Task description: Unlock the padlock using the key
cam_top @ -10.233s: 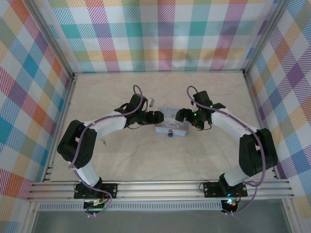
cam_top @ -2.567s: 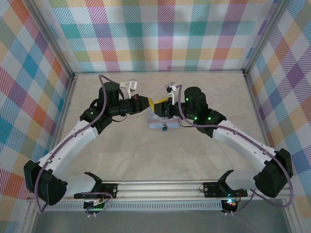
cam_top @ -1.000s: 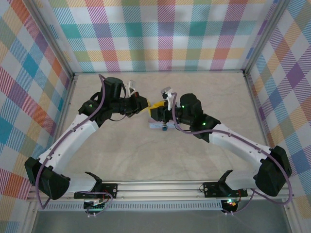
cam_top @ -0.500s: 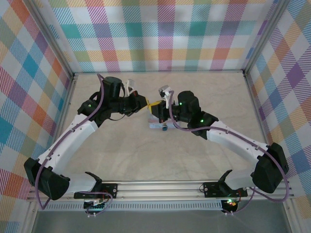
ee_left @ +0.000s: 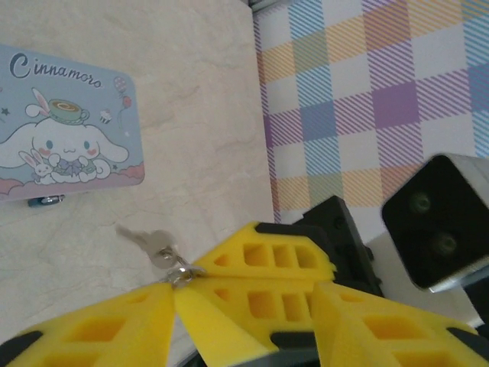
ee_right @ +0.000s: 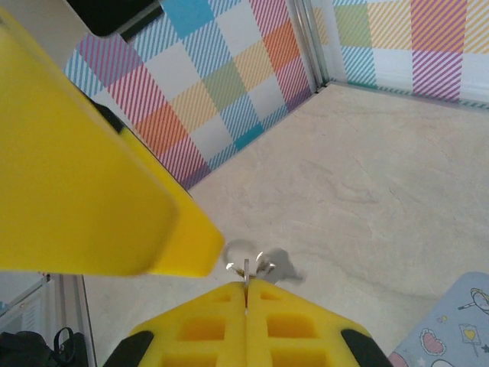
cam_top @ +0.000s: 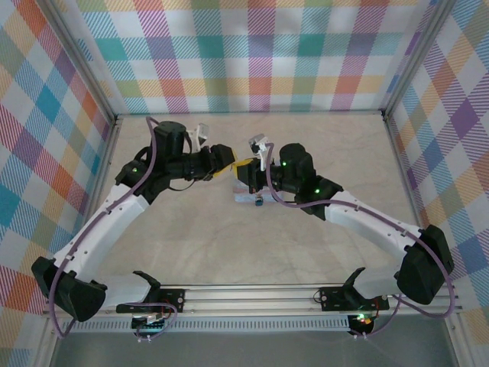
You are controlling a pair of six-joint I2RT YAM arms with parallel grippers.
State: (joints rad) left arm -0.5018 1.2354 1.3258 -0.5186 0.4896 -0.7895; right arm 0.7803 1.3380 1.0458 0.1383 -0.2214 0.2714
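The key (ee_left: 149, 241) hangs above the table from a small ring pinched at the tip of my right gripper (ee_left: 187, 274). In the right wrist view that gripper (ee_right: 246, 284) is shut on the key's thin metal ring (ee_right: 246, 269). My left gripper (ee_left: 244, 306) is open, its yellow fingers (ee_left: 92, 321) spread either side of the right gripper's tips. From above, both grippers meet mid-table, the left (cam_top: 224, 166) beside the right (cam_top: 241, 170). The padlock (ee_left: 46, 200), tiny and dark, lies at the tin's edge (cam_top: 260, 202).
A pale blue tin (ee_left: 69, 122) with a white cartoon character lies flat on the beige table (cam_top: 191, 229), under the right gripper (cam_top: 249, 196). Checked walls (cam_top: 252, 53) and metal frame posts close in the table on three sides.
My left gripper has opened, let go of the key and drawn back a little to the left. The right gripper has shut on the key and holds it.
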